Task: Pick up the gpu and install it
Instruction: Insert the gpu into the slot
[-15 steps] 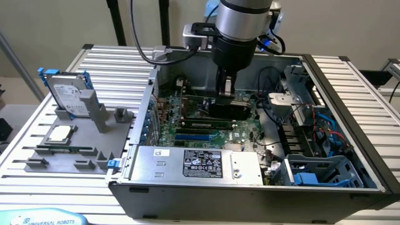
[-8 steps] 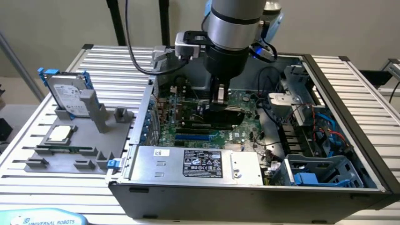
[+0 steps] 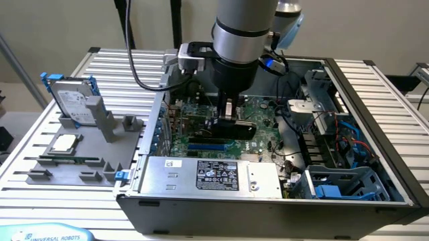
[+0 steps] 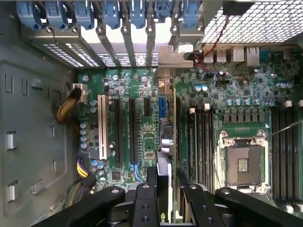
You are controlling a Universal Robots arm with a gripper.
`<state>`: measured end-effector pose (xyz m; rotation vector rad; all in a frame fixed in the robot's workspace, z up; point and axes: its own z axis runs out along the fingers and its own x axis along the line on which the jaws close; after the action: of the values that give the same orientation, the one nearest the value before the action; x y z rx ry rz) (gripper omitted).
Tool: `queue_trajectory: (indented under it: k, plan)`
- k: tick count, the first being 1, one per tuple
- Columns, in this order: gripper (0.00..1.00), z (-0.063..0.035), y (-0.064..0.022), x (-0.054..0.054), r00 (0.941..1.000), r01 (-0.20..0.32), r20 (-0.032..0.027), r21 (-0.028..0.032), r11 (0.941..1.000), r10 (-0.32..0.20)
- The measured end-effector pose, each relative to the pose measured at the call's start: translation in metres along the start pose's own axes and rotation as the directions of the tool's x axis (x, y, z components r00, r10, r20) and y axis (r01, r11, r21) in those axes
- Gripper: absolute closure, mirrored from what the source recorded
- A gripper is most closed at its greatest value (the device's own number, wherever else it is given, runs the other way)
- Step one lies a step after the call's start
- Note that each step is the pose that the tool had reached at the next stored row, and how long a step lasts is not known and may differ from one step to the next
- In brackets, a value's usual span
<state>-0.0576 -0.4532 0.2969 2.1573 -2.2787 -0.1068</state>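
gripper (image 3: pixel 224 122) is pinched narrow on the gpu (image 3: pixel 242 130), jaws clamped on the card's two faces, card standing on edge. It sits low inside the open case (image 3: pixel 375 150), over the motherboard (image 3: pixel 260 111) in the expansion-slot area, just behind the blue slot (image 3: pixel 211 146) as the exterior view shows it. Wrist view looks down the card's top edge, running from between the fingers (image 4: pixel 144 201) out to its silver bracket (image 4: pixel 176 53) at the rear slot frame (image 4: pixel 118 45). Can't tell if the edge connector is in a slot or just above one. Risks as I read them: card edge looks close to a black slot (image 4: pixel 179 137) but alignment isn't confirmed, and any sideways offset means pushing onto the slot wall or the nearby capacitors (image 4: pixel 201 88) and flexing the board. Bracket tip may snag the frame instead of dropping into its opening, which would tilt the card. Grip looks like it's on one section, not the full length, so a push could pivot the card and seat one end only. Cable bundle (image 4: pixel 71 109) is well off to the side, no issue
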Motion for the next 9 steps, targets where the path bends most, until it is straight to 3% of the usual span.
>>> queue_trajectory:
  k: [3, 7, 9]
  plan:
    - [0.73, 0.0023, 0.0119, 0.002, 1.0000, 0.001, 0.0004, 0.0039, 1.0000, -0.001]
    - [0.73, 0.0033, 0.0236, 0.003, 1.0000, 0.002, 0.0014, 0.0263, 0.9997, -0.002]
    - [0.73, 0.0038, 0.0263, 0.003, 1.0000, 0.002, 0.0019, 0.0333, 0.9994, -0.002]
